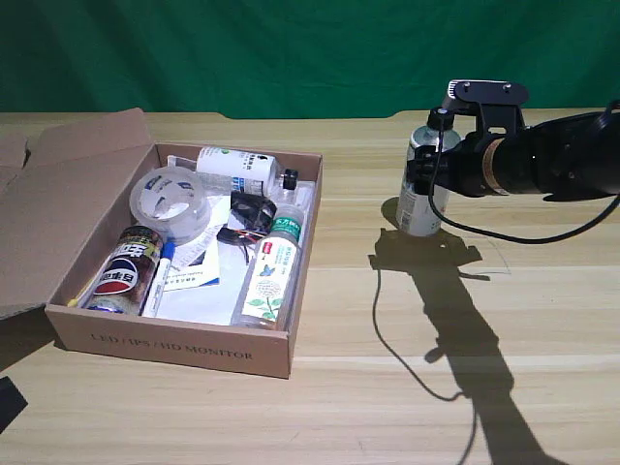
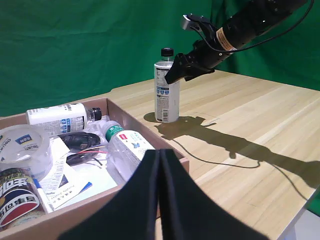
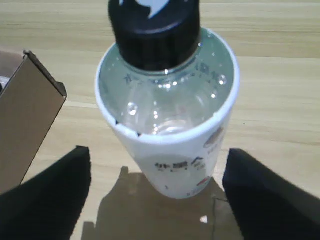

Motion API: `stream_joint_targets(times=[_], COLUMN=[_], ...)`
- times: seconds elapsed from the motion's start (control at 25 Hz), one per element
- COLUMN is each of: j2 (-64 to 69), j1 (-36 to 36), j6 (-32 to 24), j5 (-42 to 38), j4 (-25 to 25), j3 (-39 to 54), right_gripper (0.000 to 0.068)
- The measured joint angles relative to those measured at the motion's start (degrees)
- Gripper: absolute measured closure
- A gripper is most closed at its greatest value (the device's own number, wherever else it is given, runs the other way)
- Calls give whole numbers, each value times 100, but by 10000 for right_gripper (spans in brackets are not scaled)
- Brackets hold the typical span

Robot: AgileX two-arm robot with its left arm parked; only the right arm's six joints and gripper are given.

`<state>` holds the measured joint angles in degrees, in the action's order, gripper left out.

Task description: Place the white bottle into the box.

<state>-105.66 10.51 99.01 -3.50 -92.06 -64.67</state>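
Note:
The white bottle stands upright on the wooden table, to the exterior view's right of the box. It has a black cap and a clear shoulder above a white label. My right gripper is level with the bottle's upper body and open. One finger sits on each side, and the right wrist view shows a gap between each finger and the label. The brown cardboard box lies open with its flap folded out.
Inside the box lie a shorter white-labelled bottle, a tape roll, a green-capped floral bottle, a can and papers. A black cable hangs from the right arm. The parked left gripper fills the left wrist view's foreground.

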Motion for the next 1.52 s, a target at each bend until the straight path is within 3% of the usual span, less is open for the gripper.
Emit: stream_joint_targets(times=[0.96,1.24,1.52], j2=[-1432,-1540,-1421], j1=[0,0,-6], j6=[80,80,86], j5=[33,1,-644], j4=[-1,-106,-576], j3=[-1152,-1282,-1258], right_gripper=[53,146,147])
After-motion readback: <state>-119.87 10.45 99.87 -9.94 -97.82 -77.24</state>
